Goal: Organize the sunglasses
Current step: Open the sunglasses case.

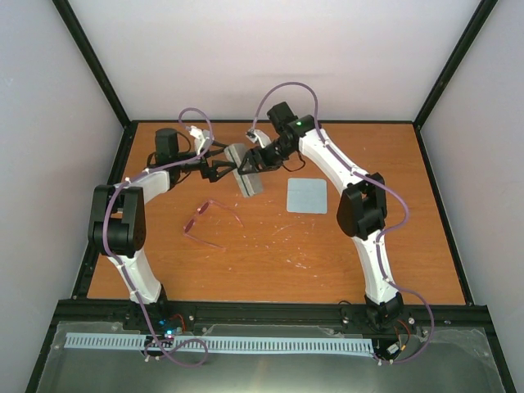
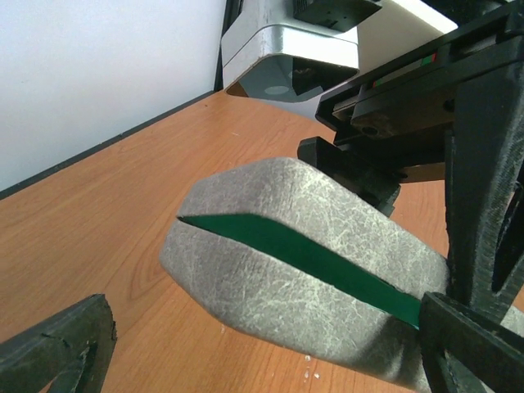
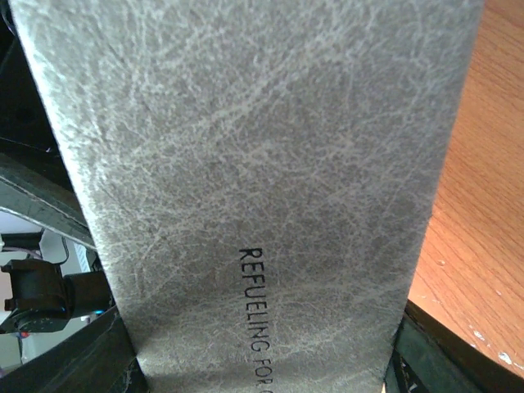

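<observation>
The sunglasses (image 1: 211, 221), thin pink-red frame with temple arms unfolded, lie on the table left of centre, apart from both grippers. The grey case (image 1: 246, 177) is at the back centre. In the left wrist view the case (image 2: 286, 246) is slightly ajar, a strip of teal lining showing in the slit. My right gripper (image 1: 255, 160) is shut across the case's width; the case (image 3: 246, 164) fills its view with a finger on each side (image 3: 262, 364). My left gripper (image 1: 221, 169) is open at the case's left end, its jaws wide apart (image 2: 262, 348), the left fingertip (image 2: 57, 352) clear of the case.
A light blue-grey square cloth (image 1: 307, 195) lies flat to the right of the case. The black frame rail (image 1: 270, 311) runs along the near edge, and white walls close off the back and sides of the table (image 1: 368, 254).
</observation>
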{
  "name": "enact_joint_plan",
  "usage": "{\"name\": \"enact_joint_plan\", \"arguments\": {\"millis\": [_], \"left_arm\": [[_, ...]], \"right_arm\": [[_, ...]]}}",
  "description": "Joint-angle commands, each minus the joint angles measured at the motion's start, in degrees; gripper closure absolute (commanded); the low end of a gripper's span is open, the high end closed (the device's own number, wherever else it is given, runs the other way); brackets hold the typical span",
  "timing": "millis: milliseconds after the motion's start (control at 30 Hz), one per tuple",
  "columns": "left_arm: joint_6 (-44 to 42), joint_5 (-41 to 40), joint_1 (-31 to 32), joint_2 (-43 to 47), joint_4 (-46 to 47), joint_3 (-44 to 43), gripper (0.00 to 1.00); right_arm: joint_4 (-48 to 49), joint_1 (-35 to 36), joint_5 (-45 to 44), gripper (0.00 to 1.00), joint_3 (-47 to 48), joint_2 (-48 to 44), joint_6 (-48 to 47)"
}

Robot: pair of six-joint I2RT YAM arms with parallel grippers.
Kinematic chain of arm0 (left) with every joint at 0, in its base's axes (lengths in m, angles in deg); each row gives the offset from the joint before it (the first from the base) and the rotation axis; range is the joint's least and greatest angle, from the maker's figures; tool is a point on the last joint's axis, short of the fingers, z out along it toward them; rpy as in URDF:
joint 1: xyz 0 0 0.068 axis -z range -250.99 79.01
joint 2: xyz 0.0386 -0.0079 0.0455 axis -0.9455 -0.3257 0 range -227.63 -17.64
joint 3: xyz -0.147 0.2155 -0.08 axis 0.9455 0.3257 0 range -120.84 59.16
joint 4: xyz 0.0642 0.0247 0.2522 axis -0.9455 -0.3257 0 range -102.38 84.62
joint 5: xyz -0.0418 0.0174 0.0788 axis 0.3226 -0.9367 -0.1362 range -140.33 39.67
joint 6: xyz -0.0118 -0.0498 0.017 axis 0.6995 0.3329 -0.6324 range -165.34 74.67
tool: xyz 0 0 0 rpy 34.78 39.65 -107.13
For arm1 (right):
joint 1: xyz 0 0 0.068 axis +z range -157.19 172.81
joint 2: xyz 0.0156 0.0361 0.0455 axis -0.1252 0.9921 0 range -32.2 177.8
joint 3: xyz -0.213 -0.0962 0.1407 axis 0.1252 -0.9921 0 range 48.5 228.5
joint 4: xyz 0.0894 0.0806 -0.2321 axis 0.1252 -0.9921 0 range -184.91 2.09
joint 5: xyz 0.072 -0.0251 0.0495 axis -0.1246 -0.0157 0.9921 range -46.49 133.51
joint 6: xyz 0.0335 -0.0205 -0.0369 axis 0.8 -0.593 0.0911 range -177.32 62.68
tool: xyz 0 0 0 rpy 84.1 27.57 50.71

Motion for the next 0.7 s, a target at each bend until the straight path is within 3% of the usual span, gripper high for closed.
{"name": "enact_joint_plan", "arguments": {"millis": [0,400,533,667], "left_arm": [[-5.1,-7.4,0.6,-3.2,-1.5,1.0,0.01],[-7.0,-9.0,0.7,-3.7,-2.5,1.3,0.01],[-6.2,-9.6,0.3,-3.0,-3.1,1.0,0.01],[-5.7,-9.9,-1.3,-1.7,-5.5,0.2,0.01]], "right_arm": [[2.2,0.8,12.0,0.82,2.7,-7.5,-0.1],[-0.9,-0.3,8.5,0.86,-1.0,-10.2,-0.9],[-3.5,-1.1,0.5,0.86,-1.1,-8.1,-1.3],[-5.5,-3.3,-0.3,0.86,-0.9,-3.0,-3.0]]}}
